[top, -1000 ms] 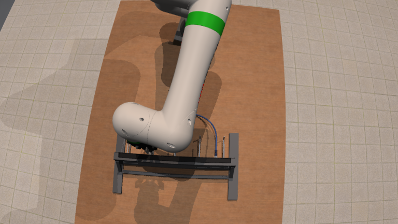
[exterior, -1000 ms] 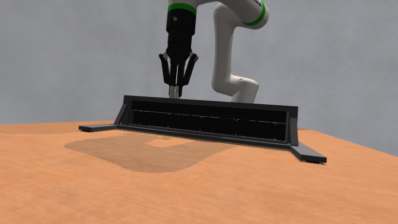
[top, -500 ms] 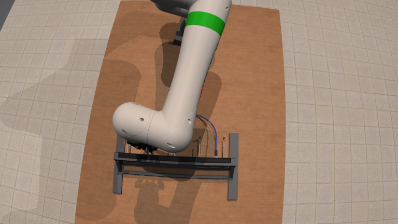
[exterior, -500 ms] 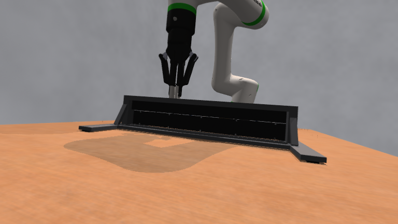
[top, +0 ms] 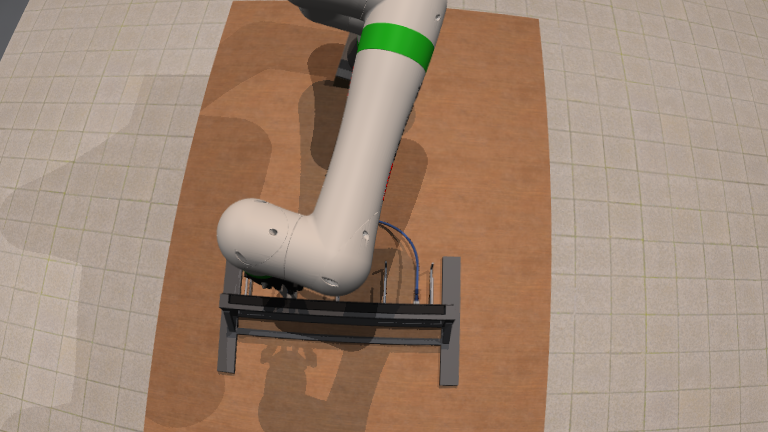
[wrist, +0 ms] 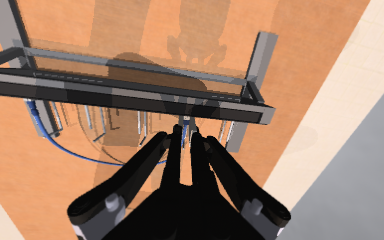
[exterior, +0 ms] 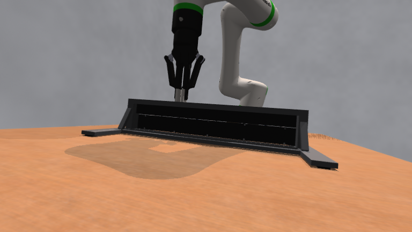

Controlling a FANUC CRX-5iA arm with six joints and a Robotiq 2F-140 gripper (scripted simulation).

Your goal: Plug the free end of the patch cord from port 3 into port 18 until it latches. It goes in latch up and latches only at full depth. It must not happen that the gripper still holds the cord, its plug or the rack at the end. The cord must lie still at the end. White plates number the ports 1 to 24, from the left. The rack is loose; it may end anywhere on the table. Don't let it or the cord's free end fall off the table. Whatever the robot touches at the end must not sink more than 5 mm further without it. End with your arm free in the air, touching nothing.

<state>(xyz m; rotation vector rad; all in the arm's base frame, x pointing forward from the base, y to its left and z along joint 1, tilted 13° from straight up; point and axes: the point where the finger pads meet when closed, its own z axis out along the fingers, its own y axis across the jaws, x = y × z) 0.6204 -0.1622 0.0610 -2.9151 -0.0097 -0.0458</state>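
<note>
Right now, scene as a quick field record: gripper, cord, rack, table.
gripper: shut on the cord's free-end plug, pointing down just behind the rack's top rail
plug: pinched at the fingertips, close to the panel; whether it is seated cannot be told
patch cord: blue loop behind the rack
rack: upright on the table, both feet on it

Arm [top: 362,144]: off-white, rounded tubular links, bulbous elbow joints with small round recessed holes. Green bands at the joints, red lettering on one link. Black wrist section above a black gripper [exterior: 181,95]; linkage fingers, grey pivot pins, pale fingertips.
</note>
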